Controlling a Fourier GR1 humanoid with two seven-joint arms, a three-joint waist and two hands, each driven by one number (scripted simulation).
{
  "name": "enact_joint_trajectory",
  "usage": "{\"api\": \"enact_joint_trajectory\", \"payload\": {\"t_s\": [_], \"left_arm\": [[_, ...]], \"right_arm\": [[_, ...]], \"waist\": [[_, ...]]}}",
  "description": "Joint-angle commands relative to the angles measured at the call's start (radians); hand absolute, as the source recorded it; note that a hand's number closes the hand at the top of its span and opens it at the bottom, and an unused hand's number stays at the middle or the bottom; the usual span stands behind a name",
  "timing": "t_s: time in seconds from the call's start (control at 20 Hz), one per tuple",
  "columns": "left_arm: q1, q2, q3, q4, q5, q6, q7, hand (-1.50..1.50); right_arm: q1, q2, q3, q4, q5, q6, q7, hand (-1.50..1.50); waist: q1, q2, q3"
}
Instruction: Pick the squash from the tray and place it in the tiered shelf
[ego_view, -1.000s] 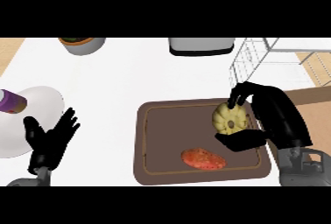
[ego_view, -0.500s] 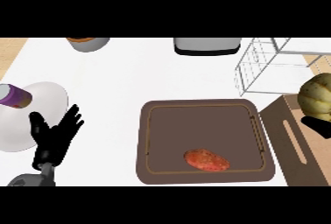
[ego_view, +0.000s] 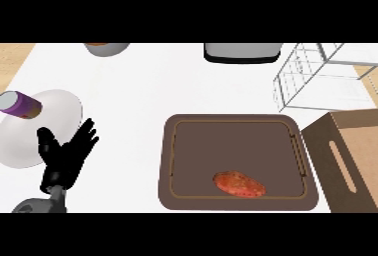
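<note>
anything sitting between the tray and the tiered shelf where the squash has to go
Nothing visible stands on the counter between the tray and the tiered shelf. A slotted brown box stands right of the tray, below the shelf. The squash and right hand are out of view.

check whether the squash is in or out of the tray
Out: the tray holds only a reddish-orange food item; the squash shows nowhere in view.
</note>
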Motion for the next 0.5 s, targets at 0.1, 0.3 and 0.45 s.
{"api": "enact_joint_trajectory", "payload": {"t_s": [0.1,0.3,0.45], "left_arm": [[0.033,-0.042,-0.018,0.039,-0.042,-0.007,-0.051,0.0],[-0.062,-0.054,0.01,0.073,-0.044,0.014,0.007,0.0],[-0.01,-0.021,0.02,0.011,-0.035,-0.025,0.015,0.0]], "right_arm": [[-0.119,-0.07,-0.002,0.295,0.08,-0.022,-0.202,1.5],[-0.196,-0.103,0.031,0.474,0.092,0.007,-0.294,1.5],[-0.247,-0.107,0.083,0.57,0.122,0.029,-0.334,1.5]], "waist": [[0.011,0.007,-0.002],[0.005,0.007,-0.002],[0.011,0.005,-0.002]]}}
